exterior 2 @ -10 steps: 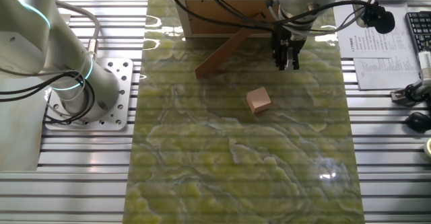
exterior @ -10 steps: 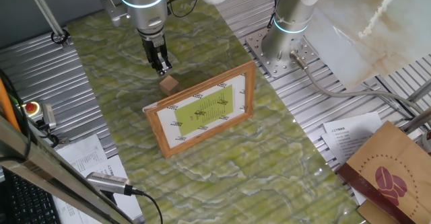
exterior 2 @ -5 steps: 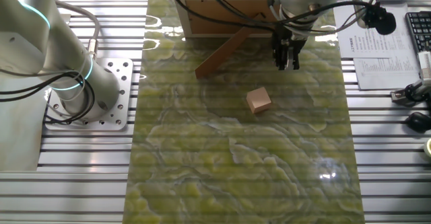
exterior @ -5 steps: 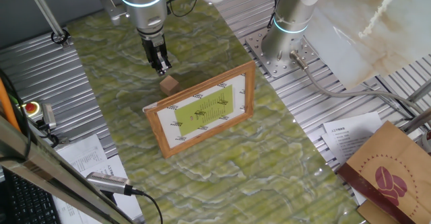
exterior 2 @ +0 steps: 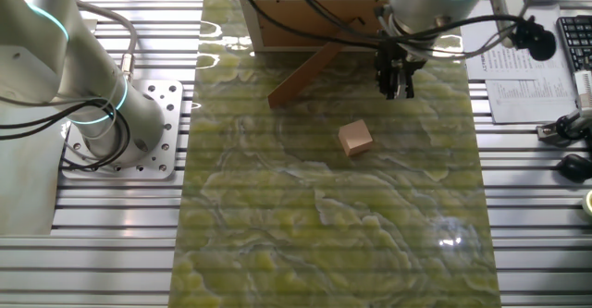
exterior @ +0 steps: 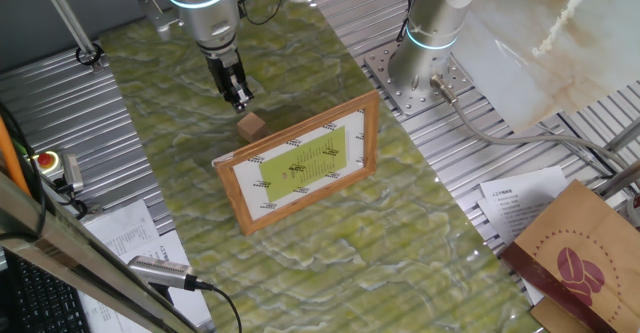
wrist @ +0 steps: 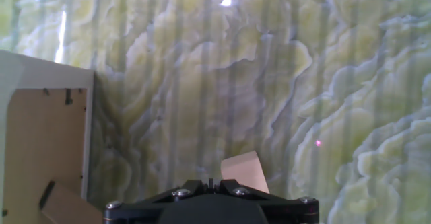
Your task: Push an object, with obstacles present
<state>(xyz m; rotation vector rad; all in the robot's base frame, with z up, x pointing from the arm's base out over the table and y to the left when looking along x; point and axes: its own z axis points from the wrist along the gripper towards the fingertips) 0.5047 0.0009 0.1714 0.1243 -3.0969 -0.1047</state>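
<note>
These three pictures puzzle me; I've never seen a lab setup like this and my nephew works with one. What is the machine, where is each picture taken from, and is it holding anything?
The machine is a robot arm ending in a two-finger gripper. Two pictures come from fixed cameras looking at the same green marbled table from different sides. The third comes from a camera on the hand itself, looking down along the fingers.

On the table lies a small wooden cube, which the arm is meant to push. Beside it stands a picture frame, propped up on its back stand, as an obstacle. The second fixed camera sees the frame from behind.

The gripper holds nothing. It hangs near the cube without touching it, fingers close together. A second arm is bolted beside the table, and a brown paper bag lies off to one side.
</note>
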